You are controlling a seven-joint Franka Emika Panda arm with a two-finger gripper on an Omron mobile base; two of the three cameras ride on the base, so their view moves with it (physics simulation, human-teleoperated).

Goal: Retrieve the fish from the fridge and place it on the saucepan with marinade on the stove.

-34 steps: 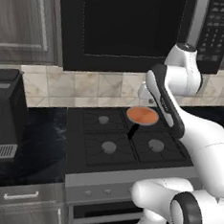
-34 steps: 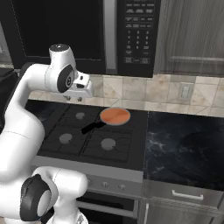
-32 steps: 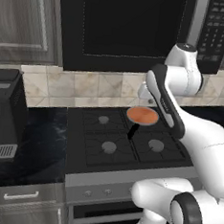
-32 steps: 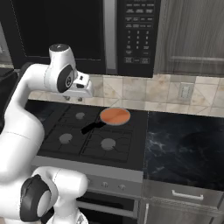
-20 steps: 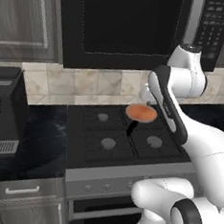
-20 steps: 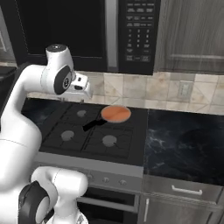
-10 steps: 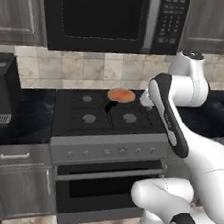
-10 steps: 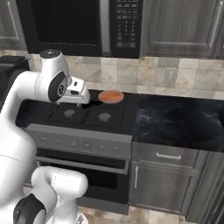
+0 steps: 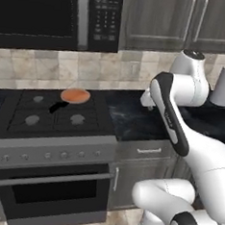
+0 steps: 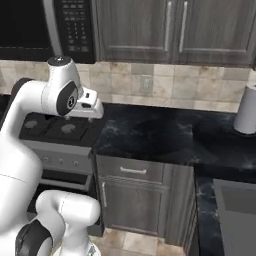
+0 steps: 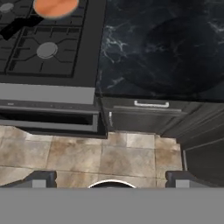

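Right of the stove (image 9: 51, 121), black counter (image 10: 165, 137) lies bare and open to reach; a white paper roll (image 10: 247, 109) stands at its far end, cabinets (image 10: 170, 30) and a microwave (image 9: 55, 13) hang above.

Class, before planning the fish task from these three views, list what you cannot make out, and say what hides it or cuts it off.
- Saucepan: hand view, far rim cut by the top edge.
- Stove: right base view, its left part behind the white arm.
- Stove knobs: left base view, too small to read settings.
- Microwave: left base view, top cut off by the picture edge.
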